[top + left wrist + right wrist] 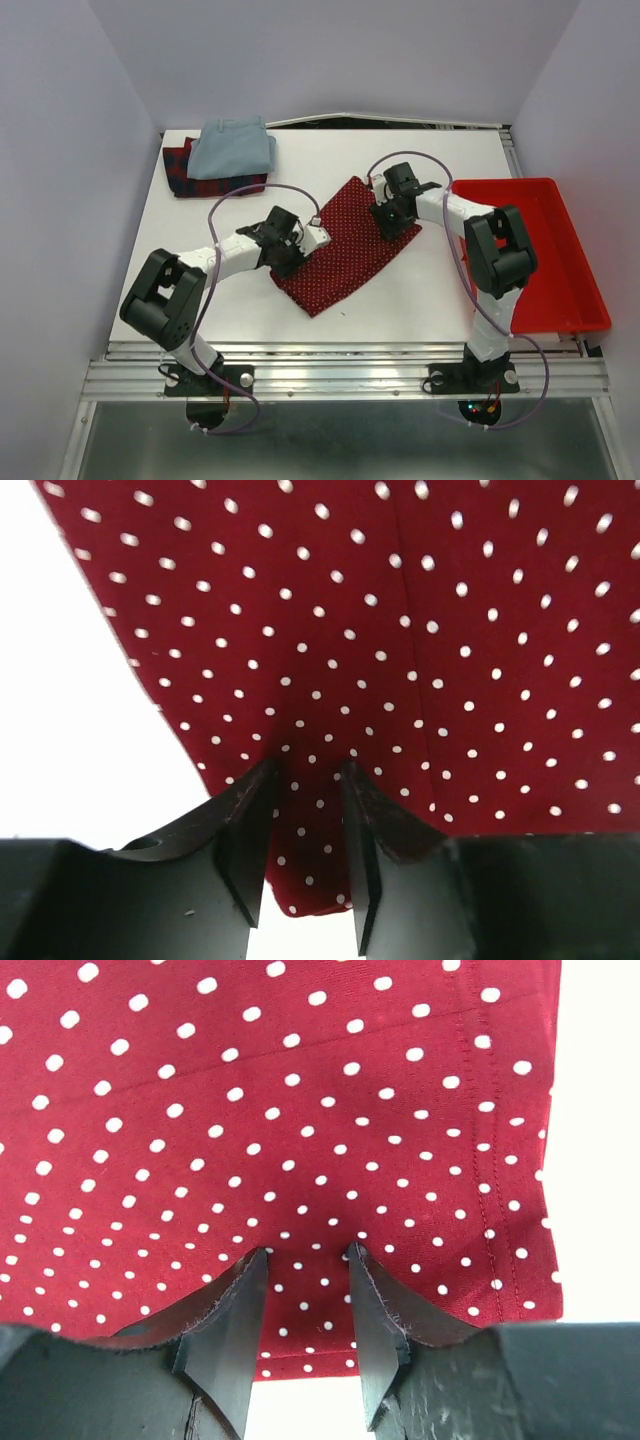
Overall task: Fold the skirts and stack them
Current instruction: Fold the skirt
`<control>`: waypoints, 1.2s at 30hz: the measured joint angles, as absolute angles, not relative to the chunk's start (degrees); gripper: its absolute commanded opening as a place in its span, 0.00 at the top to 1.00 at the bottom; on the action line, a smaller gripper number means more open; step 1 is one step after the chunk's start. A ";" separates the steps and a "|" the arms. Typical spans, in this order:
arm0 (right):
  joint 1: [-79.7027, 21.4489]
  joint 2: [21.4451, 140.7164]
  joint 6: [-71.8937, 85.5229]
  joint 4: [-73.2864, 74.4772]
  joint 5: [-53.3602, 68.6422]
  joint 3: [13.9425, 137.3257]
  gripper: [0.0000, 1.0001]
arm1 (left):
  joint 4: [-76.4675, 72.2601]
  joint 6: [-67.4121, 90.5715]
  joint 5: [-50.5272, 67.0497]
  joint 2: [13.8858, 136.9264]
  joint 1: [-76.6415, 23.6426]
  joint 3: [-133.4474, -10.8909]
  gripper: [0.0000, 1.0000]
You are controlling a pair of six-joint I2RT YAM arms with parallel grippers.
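The dark red skirt with tiny white dots (pixel 345 245) lies flat and diagonal mid-table. My left gripper (pixel 300 243) stands on its left corner. In the left wrist view its fingertips (pixel 268 770) press the dotted cloth (pixel 400 630), which puckers at the tips. The jaws are a little apart, open, with a strip of cloth lying between them. My right gripper (pixel 392 212) rests on the skirt's far right edge. In the right wrist view the hem (pixel 300 1360) lies between its slightly parted, open fingers (pixel 355 1255). The pale blue skirt (pixel 232 148) lies folded on the plaid skirt (pixel 188 172) at the back left.
A rigid bright red tray (pixel 540 250) sits at the right side of the table, just beside the right arm. White table surface (pixel 230 310) shows in front of the dotted skirt. Enclosure walls stand on the left, right and back.
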State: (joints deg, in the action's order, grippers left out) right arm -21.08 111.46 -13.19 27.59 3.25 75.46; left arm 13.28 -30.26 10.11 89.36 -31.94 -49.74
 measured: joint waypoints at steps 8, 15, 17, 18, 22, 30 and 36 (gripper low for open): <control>-21.02 120.18 -16.47 29.04 1.04 88.64 0.55 | 9.96 -31.05 8.32 88.33 -43.64 -45.82 0.53; -20.95 123.87 -18.87 29.56 0.36 94.89 0.49 | 13.47 -29.28 10.00 87.11 -48.58 -49.19 0.35; -20.78 123.63 -19.20 30.22 1.04 94.87 0.47 | 15.31 -30.09 10.04 84.77 -48.38 -50.04 0.32; -20.67 123.20 -19.14 30.72 1.54 94.76 0.46 | 15.99 -30.61 10.04 83.61 -48.38 -50.24 0.32; -20.27 118.91 -18.39 34.48 5.80 93.62 0.47 | 17.87 -33.85 8.95 77.62 -50.04 -50.61 0.28; -20.69 106.45 -13.06 38.15 22.04 90.06 0.51 | 14.41 -40.05 3.49 76.64 -61.14 -43.40 0.27; -22.15 103.02 -12.01 38.70 32.10 77.36 0.51 | 12.12 -43.64 -0.78 77.89 -62.08 -39.33 0.27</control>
